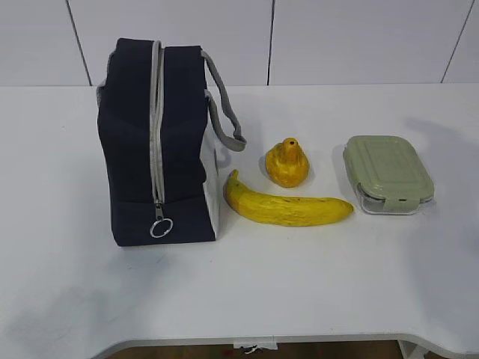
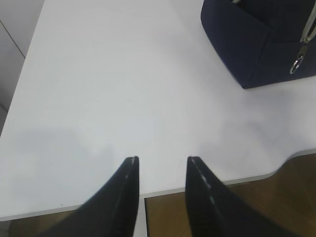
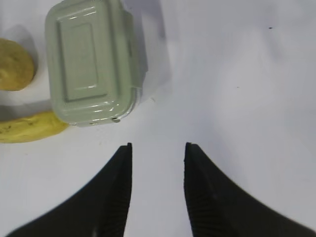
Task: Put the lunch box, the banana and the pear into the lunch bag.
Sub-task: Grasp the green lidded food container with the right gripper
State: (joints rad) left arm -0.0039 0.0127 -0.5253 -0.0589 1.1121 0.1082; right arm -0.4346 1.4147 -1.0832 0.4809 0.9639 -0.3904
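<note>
Exterior view: zipped lunch bag (image 1: 153, 142) beside banana (image 1: 288, 207).

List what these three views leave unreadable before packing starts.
- Lunch bag interior: zipper closed in the exterior view, so the lining is unseen.
- Lunch box contents: green lid covers them in the exterior and right wrist views.
- Pear and banana: cut off by the right wrist view's left edge.
- Both arms: absent from the exterior view.
</note>
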